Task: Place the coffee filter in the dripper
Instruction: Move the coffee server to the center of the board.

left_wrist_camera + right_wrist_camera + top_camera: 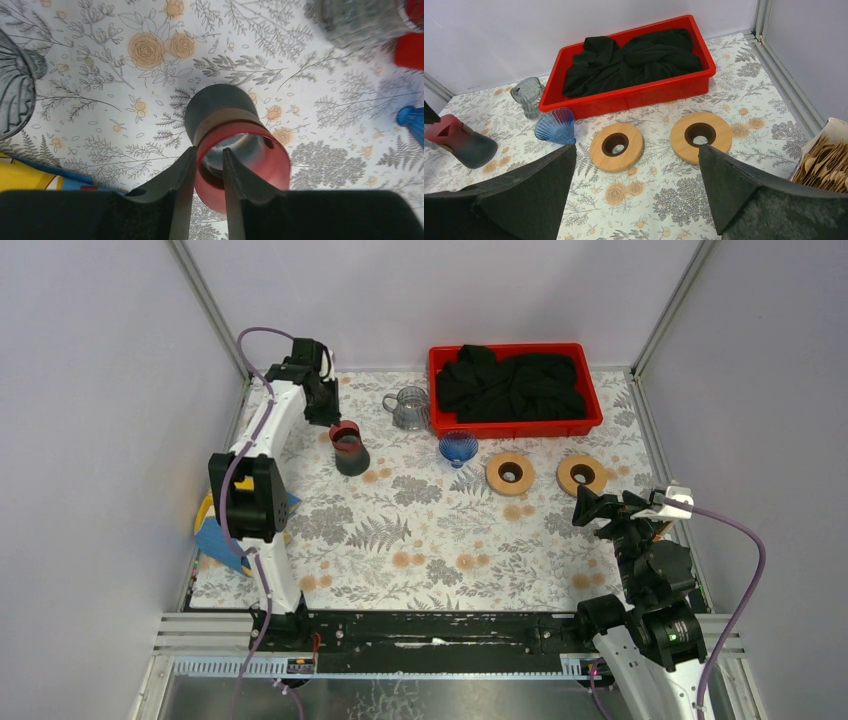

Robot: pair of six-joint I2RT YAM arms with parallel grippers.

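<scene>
Progress: early, we judge. We see no filter in the red-rimmed dripper [240, 150], at the centre of the left wrist view. The left gripper [207, 175] straddles its rim. The right gripper [600, 508] is spread wide and empty. The paper filters [824, 160] sit boxed at lower right. Pick and seating remain.

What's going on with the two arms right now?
The left fingers straddle the rim of the red-topped grey cup, one inside and one outside, at the table's far left. The right fingers hang open and empty near the box of brown paper filters at the right edge. No filter is picked up yet.
</scene>
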